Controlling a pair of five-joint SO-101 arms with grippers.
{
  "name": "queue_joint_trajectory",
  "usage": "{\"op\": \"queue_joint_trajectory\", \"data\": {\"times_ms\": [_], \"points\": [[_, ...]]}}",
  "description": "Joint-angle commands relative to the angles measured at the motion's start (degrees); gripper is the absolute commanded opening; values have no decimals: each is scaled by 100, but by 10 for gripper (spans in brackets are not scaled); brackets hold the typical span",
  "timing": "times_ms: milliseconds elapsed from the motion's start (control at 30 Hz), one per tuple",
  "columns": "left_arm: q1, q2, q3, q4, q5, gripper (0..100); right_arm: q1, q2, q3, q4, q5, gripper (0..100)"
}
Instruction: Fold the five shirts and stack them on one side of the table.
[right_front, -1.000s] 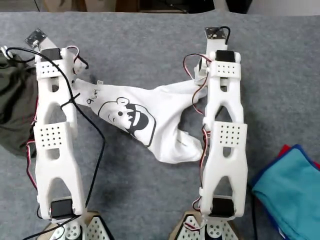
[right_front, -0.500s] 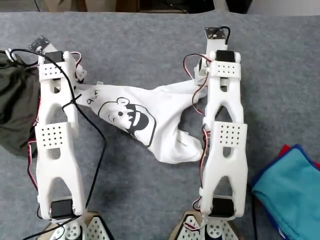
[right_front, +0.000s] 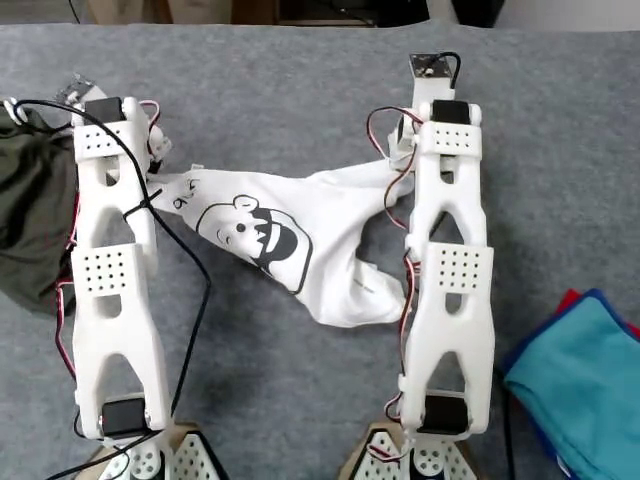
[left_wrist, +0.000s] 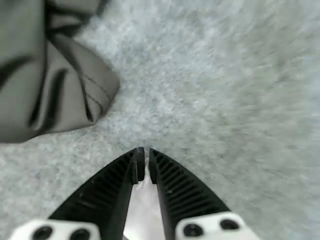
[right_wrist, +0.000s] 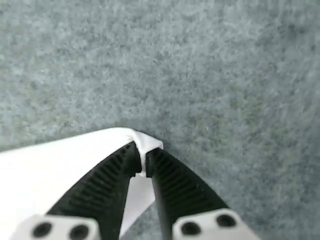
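The left claw (left_wrist: 142, 156) and right claw (right_wrist: 141, 156) are each clenched on a thin pinch of the white shirt (right_front: 335, 205), which lies crumpled and slack between them on the fuzzy grey tabletop (right_front: 270, 90). Such limp, smooth cloth could slip out if pulled unevenly, or drag on the felt and bunch further.

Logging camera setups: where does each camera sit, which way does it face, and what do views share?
High view: fixed overhead, facing down at the grey felt table; both white arms, white printed shirt between them.
Left wrist view: on that arm's wrist, facing down past the left gripper, toward a crumpled olive shirt.
Right wrist view: likewise mounted, facing down past the right gripper.
Shared: the white printed shirt, pinched in both grippers.
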Motion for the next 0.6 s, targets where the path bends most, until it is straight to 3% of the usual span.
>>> {"op": "queue_joint_trajectory", "data": {"times_ms": [0, 100, 267, 567], "points": [[220, -127, -1029, 387, 62, 19, 40, -198, -743, 422, 35, 6], [325, -136, -1829, 800, 35, 19, 4, -198, -1332, 862, 35, 6], [299, -505, -1776, 1020, 26, 19, -251, -224, -2844, 1767, 44, 6], [281, -1560, -1811, 1020, 26, 19, -286, -1666, -2765, 1758, 35, 5]]}}
